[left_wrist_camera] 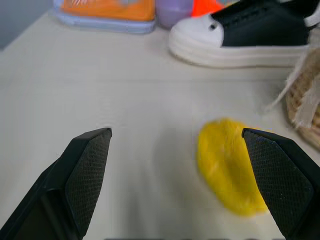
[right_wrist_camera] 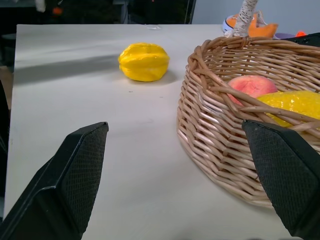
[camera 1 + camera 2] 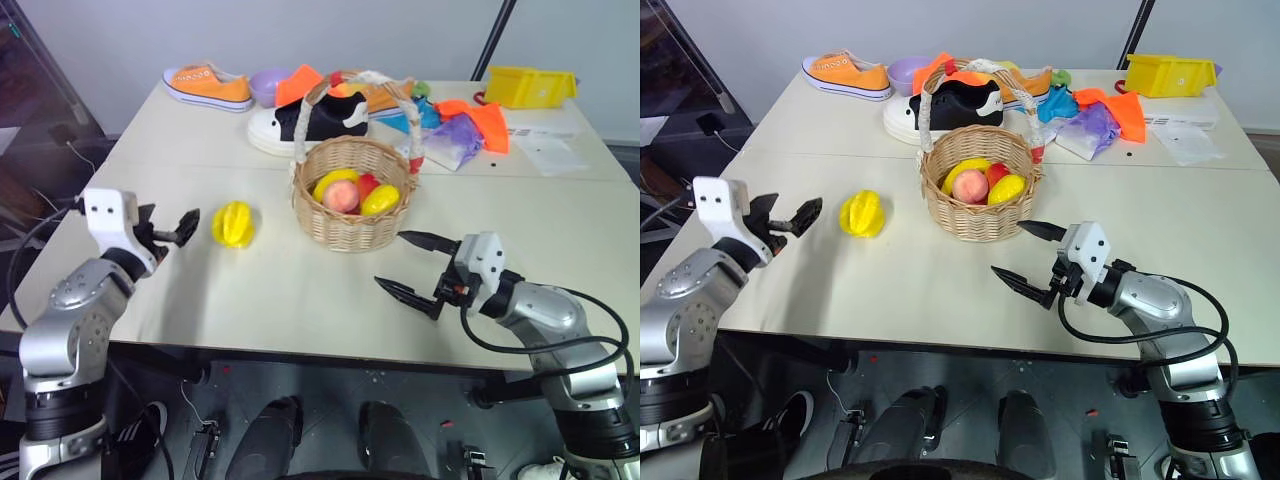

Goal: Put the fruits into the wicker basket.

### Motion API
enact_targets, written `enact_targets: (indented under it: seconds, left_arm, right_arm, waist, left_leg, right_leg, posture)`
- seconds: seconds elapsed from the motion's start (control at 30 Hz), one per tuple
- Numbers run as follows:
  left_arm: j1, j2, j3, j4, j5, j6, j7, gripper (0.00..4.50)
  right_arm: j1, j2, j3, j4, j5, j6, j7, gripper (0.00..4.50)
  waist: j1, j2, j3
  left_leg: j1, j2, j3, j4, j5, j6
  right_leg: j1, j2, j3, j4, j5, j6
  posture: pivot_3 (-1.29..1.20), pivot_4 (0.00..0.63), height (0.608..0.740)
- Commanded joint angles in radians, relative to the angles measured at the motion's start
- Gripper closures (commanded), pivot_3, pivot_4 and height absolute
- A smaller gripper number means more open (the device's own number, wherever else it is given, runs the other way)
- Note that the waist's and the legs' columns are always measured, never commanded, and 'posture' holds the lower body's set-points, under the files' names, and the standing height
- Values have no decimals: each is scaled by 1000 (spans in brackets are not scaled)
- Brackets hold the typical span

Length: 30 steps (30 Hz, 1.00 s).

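Yellow ribbed starfruit [image 3: 233, 223] lying on the table [image 3: 300, 290], just left of the wicker basket [image 3: 350, 225], apart from it; smooth yellow lemon [image 3: 381, 199] inside the basket beside a pink peach [image 3: 341, 196]; left gripper [image 3: 170, 232] fingers spread wide, empty, near the starfruit's left; right gripper [image 3: 410, 265] likewise agape, empty, near the basket's front right.

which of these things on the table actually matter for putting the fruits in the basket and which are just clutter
Job:
- ribbed yellow starfruit, on the table left of the basket
- round woven wicker basket
- smooth yellow lemon, already inside

Lying about:
- orange sneaker
- black and white sneaker
- purple bowl
- yellow plastic bin
- pink peach, in the basket
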State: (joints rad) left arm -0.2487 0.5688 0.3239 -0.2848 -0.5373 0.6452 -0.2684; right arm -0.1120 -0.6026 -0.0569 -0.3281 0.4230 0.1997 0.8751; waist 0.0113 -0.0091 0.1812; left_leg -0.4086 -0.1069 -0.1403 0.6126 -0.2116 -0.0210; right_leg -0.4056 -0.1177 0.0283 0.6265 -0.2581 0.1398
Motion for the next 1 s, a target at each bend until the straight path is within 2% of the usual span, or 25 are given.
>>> enact_targets:
  seconds: [0.03, 0.17, 0.33, 0.43, 1.0]
  left_arm:
    - [-10, -1, -4, -36, 14, 29, 20, 0]
    - [-92, -19, -62, 39, 75, 61, 62, 0]
    - [-226, -11, -126, 158, 90, 197, 49, 0]
    - [-274, -12, -172, 214, 126, 194, 27, 0]
    - [-317, -97, -239, 310, 195, 176, -17, 0]
  right_arm:
    - [-8, 9, -10, -36, 10, 11, -26, 38]
    - [-13, 14, 8, -53, -4, 14, -45, 38]
    - [-12, 29, 17, -59, -13, 8, -69, 38]
    - [-7, 38, 20, -61, -19, 2, -81, 38]
    - [6, 56, 28, -55, -41, -23, -102, 38]
  waist:
    - [-3, 0, 0]
    - [2, -1, 0]
    - [1, -2, 1]
    - [0, -2, 1]
    - [0, -2, 1]
  left_leg:
    - [0, 0, 0, -1, 0, 0]
    - [0, 0, 0, -1, 0, 0]
    - [0, -1, 0, 1, 0, 0]
    - [0, 0, 0, 1, 0, 0]
    - [0, 0, 0, 1, 0, 0]
  right_leg:
    - [0, 0, 0, 0, 0, 0]
    - [-1, 0, 0, 2, 0, 0]
    - [0, 0, 0, 1, 0, 0]
    - [-1, 0, -1, 2, 0, 0]
    - [-1, 1, 0, 3, 0, 0]
  posture:
    - [0, 150, 740]
    - [0, 150, 740]
    - [0, 150, 740]
    - [0, 150, 740]
    - [0, 150, 740]
